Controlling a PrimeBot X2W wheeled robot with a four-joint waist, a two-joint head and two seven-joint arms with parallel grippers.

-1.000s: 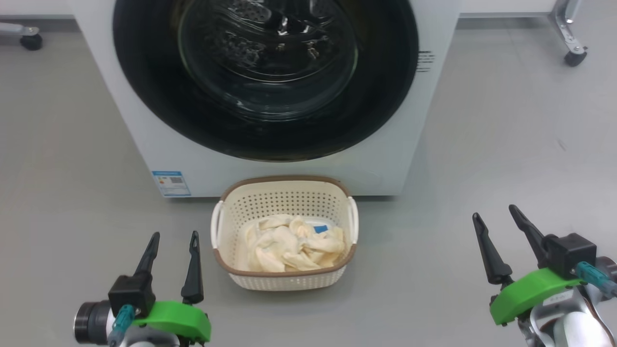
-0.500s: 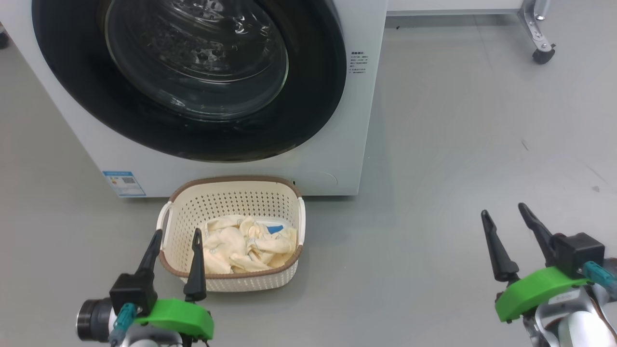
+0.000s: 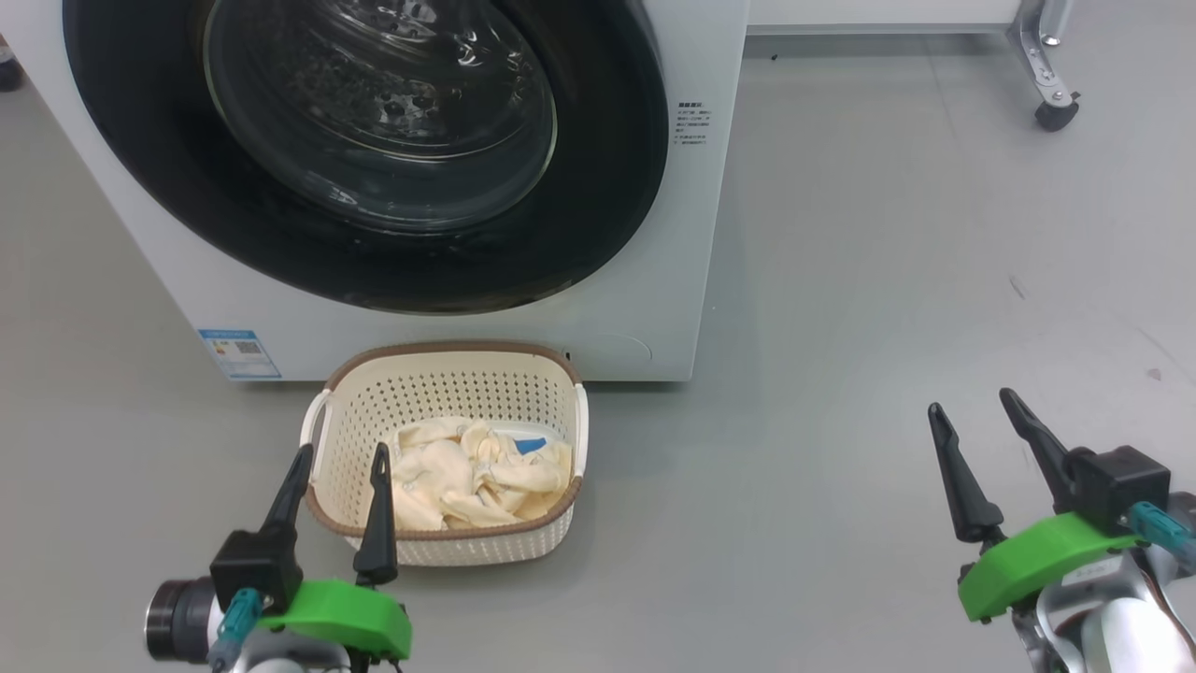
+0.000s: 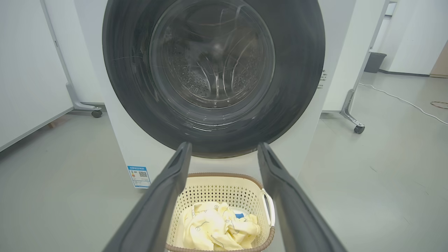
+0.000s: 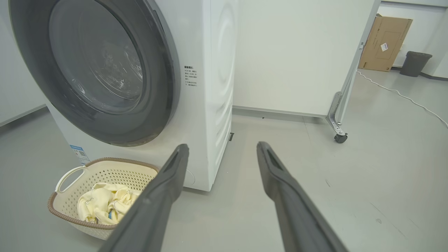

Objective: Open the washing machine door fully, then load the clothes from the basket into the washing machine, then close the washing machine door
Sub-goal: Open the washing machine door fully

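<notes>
Camera swung right, so I'd hook the washing machine door open gently with my right gripper (fingers apart, as on the left gripper).

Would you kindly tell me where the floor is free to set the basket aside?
The widest bare floor lies right of the washer, between the basket and the right pincer, back to the wheeled leg. A smaller patch lies left of the basket, below the blue sticker. It is tight where the basket sits close to the washer, below the door.
</notes>
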